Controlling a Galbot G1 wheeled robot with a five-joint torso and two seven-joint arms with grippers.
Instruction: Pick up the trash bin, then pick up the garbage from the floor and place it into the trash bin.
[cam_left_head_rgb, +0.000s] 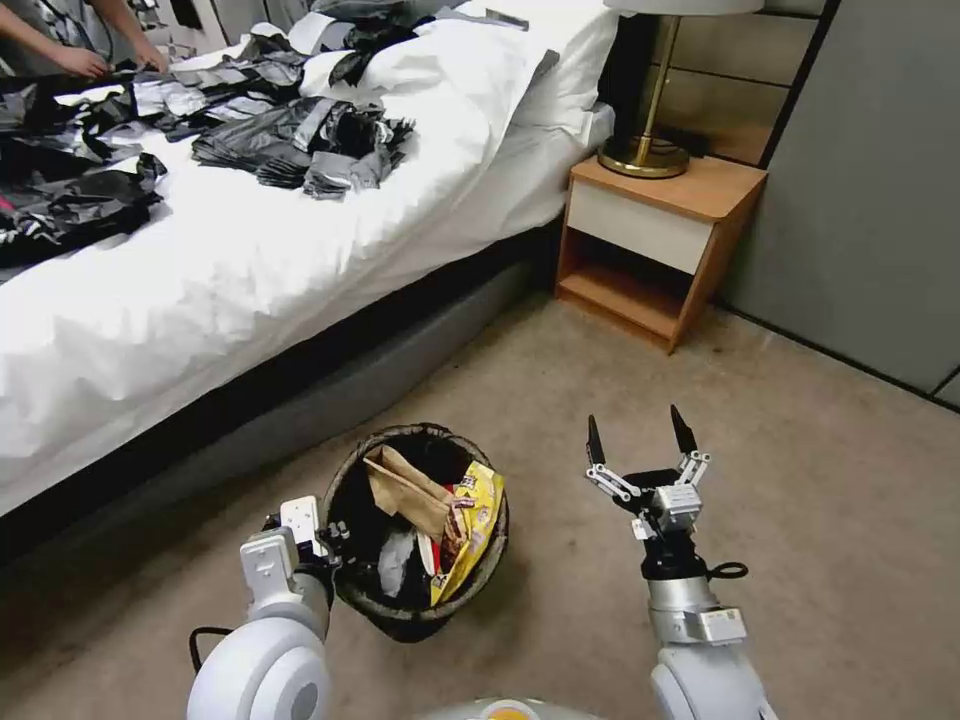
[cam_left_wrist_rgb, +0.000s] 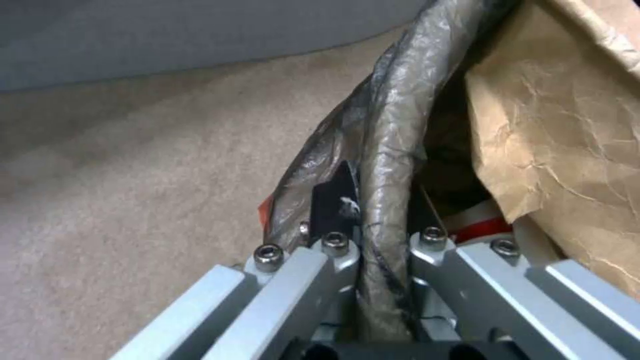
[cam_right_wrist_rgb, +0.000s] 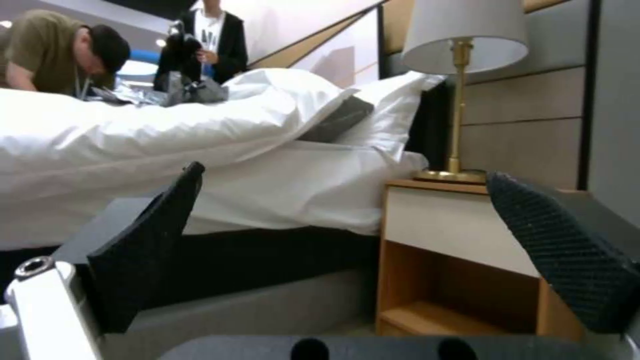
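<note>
The trash bin (cam_left_head_rgb: 400, 600), a round bucket lined with a dark bag, hangs just above the carpet in front of me. My left gripper (cam_left_head_rgb: 335, 545) is shut on its near-left rim; in the left wrist view the bag-covered rim (cam_left_wrist_rgb: 390, 165) runs between the fingers (cam_left_wrist_rgb: 333, 200). The garbage lies inside the bin: a crumpled brown paper bag (cam_left_head_rgb: 405, 490), a yellow snack wrapper (cam_left_head_rgb: 475, 525), red-and-white cup pieces (cam_left_head_rgb: 440, 545) and grey foil (cam_left_head_rgb: 395, 560). To the right of the bin my right gripper (cam_left_head_rgb: 640, 435) points forward, open and empty, with its fingers (cam_right_wrist_rgb: 143, 250) wide apart.
A white bed (cam_left_head_rgb: 250, 260) strewn with dark plastic bags runs along the left, its dark base close behind the bin. A wooden nightstand (cam_left_head_rgb: 655, 240) with a brass lamp (cam_left_head_rgb: 645, 150) stands at the back right. Beige carpet (cam_left_head_rgb: 820, 500) spreads to the right.
</note>
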